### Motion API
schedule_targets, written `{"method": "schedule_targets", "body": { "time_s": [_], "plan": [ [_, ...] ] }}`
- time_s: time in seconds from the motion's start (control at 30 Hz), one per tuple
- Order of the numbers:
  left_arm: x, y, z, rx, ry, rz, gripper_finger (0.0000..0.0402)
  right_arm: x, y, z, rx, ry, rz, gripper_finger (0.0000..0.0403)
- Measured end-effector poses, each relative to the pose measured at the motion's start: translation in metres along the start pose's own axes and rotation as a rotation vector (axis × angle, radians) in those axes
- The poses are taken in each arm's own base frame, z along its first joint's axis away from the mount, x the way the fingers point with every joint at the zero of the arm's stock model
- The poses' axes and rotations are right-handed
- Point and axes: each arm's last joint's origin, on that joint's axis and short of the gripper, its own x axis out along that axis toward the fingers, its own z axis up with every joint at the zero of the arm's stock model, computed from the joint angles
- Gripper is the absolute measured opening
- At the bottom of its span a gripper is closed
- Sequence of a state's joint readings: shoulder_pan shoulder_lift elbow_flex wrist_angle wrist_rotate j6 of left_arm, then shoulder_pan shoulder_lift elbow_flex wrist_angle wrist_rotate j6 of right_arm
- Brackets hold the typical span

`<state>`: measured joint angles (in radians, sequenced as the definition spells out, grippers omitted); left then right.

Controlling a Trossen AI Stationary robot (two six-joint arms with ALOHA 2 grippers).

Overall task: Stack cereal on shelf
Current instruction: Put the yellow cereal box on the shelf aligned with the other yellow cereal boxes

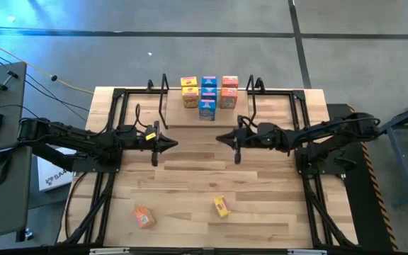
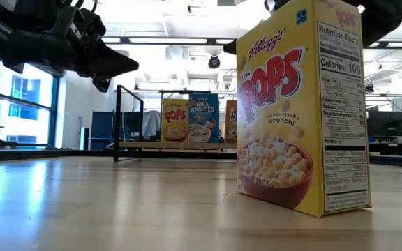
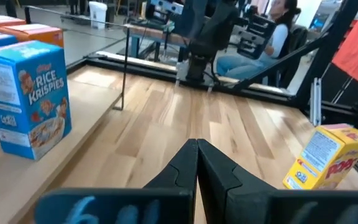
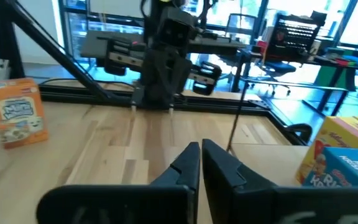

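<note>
Bare wood table (image 1: 190, 177) separates two loose cereal boxes (image 1: 222, 206) from shelf (image 1: 190, 117).

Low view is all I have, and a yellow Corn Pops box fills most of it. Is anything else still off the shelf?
Observer: Yes, one more. An orange box sits on the table to the left of that yellow box, both near the front edge.
Operator: Is either gripper carrying one?
Observer: No. The left gripper and the right gripper are both shut and empty, tips facing each other over the middle of the table.
Operator: How is the shelf arranged?
Observer: On the shelf the boxes stand by colour: yellow group on the left, blue group in the middle, orange group on the right.
</note>
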<state>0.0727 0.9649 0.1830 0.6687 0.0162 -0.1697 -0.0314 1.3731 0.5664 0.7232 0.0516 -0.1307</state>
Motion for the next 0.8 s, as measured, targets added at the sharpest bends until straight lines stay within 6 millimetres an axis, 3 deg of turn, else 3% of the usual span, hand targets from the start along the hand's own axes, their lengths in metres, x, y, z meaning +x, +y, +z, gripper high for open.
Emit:
{"method": "schedule_targets", "body": {
  "time_s": [0.27, 0.8],
  "plan": [
    [0.005, -0.009, 0.013, 0.079, -0.013, -0.035, 0.0000, 0.000, 0.006, 0.001, 0.029, -0.002, 0.021, 0.0004],
    [0.004, -0.021, 0.011, 0.116, -0.017, -0.010, 0.0000, -0.001, 0.012, 0.002, 0.104, -0.002, 0.023, 0.0005]
  ]
}}
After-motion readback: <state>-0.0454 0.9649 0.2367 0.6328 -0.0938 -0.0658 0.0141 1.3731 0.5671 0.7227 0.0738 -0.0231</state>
